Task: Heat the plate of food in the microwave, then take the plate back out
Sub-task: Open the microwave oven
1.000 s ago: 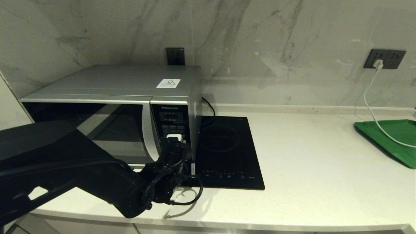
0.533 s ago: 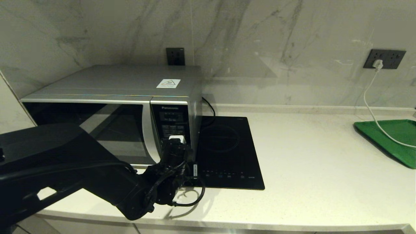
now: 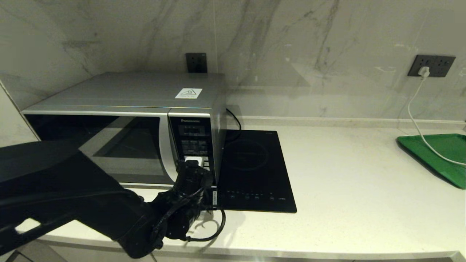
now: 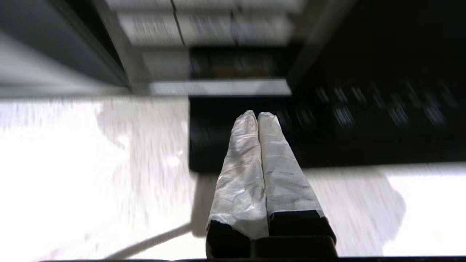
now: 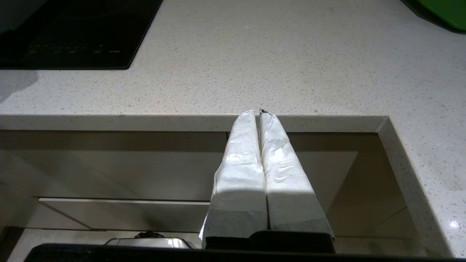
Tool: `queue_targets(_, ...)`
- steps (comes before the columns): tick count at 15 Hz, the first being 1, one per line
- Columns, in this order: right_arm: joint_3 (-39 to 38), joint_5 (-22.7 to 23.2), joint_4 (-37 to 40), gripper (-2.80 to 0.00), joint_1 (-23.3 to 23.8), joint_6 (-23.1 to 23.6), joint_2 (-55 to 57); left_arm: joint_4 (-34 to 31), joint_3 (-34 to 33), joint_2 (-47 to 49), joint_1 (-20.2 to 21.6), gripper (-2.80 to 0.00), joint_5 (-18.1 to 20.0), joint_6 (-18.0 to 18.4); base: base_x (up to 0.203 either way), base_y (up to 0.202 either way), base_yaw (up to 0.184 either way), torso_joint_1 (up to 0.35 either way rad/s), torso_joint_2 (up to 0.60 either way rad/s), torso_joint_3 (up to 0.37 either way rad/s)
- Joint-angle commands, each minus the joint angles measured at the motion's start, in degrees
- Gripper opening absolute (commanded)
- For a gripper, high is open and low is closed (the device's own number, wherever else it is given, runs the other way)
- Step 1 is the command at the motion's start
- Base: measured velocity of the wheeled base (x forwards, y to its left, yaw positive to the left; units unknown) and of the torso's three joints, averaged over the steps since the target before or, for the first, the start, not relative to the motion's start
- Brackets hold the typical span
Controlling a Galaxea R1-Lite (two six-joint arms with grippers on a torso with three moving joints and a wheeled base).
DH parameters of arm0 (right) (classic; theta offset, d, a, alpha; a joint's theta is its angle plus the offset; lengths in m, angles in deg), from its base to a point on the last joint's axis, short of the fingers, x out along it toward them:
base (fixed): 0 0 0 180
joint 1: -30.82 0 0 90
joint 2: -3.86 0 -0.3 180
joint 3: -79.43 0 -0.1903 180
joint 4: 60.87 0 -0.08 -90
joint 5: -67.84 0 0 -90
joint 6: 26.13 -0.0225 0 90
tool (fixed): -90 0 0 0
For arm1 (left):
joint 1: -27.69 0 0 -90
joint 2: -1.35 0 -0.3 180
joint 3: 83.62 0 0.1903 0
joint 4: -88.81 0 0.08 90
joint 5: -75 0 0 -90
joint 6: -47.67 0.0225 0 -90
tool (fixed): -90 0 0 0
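Note:
The silver-grey microwave (image 3: 123, 94) stands at the back left of the counter with its dark glass door (image 3: 109, 145) closed. The plate of food is out of view. My left gripper (image 3: 193, 160) is shut and empty, its taped tips just in front of the bottom of the black keypad panel (image 3: 193, 138). In the left wrist view the left gripper (image 4: 257, 114) points at the microwave's lower front corner (image 4: 218, 87), beside the cooktop edge. My right gripper (image 5: 257, 112) is shut and empty, parked below the counter's front edge (image 5: 182, 123), outside the head view.
A flat black glass cooktop (image 3: 251, 167) lies right of the microwave. A green tray (image 3: 440, 154) sits at the far right, with a white cable (image 3: 415, 116) running to it from a wall socket (image 3: 431, 65). Pale counter (image 3: 346, 182) spreads between them.
My left gripper first edged slightly right, then dropped lower and drew slightly back and left. The microwave door stays closed.

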Motion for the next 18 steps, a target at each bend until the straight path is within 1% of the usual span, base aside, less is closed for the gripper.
queue_targets(1, 0.01, 0.0, 0.07, -2.8, -0.04, -0.02, 0.0, -0.64, -6.59, -8.19, -2.44, -2.8, -0.02, -0.23, 0.0, 0.0, 0.0, 0.0, 0.0, 0.0)
queue_targets(2, 0.01, 0.03, 0.07, -2.8, -0.04, -0.02, 0.0, -1.67, -9.55, -11.29, -3.13, -2.8, 0.01, -0.3, 0.0, 0.0, 0.0, 0.0, 0.0, 0.0)
queue_targets(4, 0.01, -0.05, 0.07, -2.8, -0.04, -0.02, 0.0, -4.56, -12.88, -17.67, -3.23, -2.8, 0.03, -0.42, 0.0, 0.0, 0.0, 0.0, 0.0, 0.0)
queue_targets(6, 0.01, -0.05, 0.07, -2.8, -0.04, -0.02, 0.0, -10.09, -13.39, -24.99, -1.66, -2.8, 0.05, -0.3, 0.0, 0.0, 0.0, 0.0, 0.0, 0.0)
queue_targets(7, 0.01, -0.02, 0.07, -2.8, -0.04, -0.02, 0.0, -14.18, -12.66, -29.8, -0.95, -2.8, 0.03, -0.23, 0.0, 0.0, 0.0, 0.0, 0.0, 0.0)
queue_targets(9, 0.01, -0.05, 0.07, -2.8, -0.04, -0.02, 0.0, -24.15, -8.75, -38.86, 0.4, -2.8, -0.08, -0.1, 0.0, 0.0, 0.0, 0.0, 0.0, 0.0)
queue_targets(10, 0.01, -0.05, 0.07, -2.8, -0.04, -0.02, 0.0, -31.42, -5.67, -44.04, 1.1, -2.8, -0.37, -0.02, 0.0, 0.0, 0.0, 0.0, 0.0, 0.0)
queue_targets(11, 0.01, -0.04, 0.07, -2.8, -0.04, -0.02, 0.0, -41.36, -2.34, -49.15, 1.76, -2.8, -0.96, -0.14, 0.0, 0.0, 0.0, 0.0, 0.0, 0.0)
queue_targets(12, 0.01, 0.03, 0.07, -2.8, -0.04, -0.02, 0.0, -51.19, 1.18, -53.75, 2.32, -2.8, -1.55, -1.2, 0.0, 0.0, 0.0, 0.0, 0.0, 0.0)
queue_targets(13, 0.01, -0.02, 0.07, -2.8, -0.04, -0.02, 0.0, -59.15, 4.32, -58.14, 3.38, -2.8, -2.04, -3.53, 0.0, 0.0, 0.0, 0.0, 0.0, 0.0)
queue_targets(14, 0.01, -0.05, 0.07, -2.8, -0.04, -0.02, 0.0, -64.43, 6.21, -62.01, 5.48, -2.8, -2.32, -5.25, 0.0, 0.0, 0.0, 0.0, 0.0, 0.0)
queue_targets(16, 0.01, 0.03, 0.07, -2.8, -0.11, -0.02, 0.0, -70.69, 7.8, -69.41, 9.92, -2.8, -2.56, -6.69, 0.0, 0.0, 0.0, 0.0, 0.0, 0.0)
queue_targets(17, 0.01, -0.05, 0.07, -2.8, -0.04, -0.02, 0.0, -73.17, 8.15, -73.16, 12.18, -2.8, -2.57, -6.63, 0.0, 0.0, 0.0, 0.0, 0.0, 0.0)
queue_targets(18, 0.01, -0.05, 0.07, -2.8, -0.04, -0.02, 0.0, -75.27, 8.24, -77.15, 14.43, -2.8, -2.46, -5.53, 0.0, 0.0, 0.0, 0.0, 0.0, 0.0)
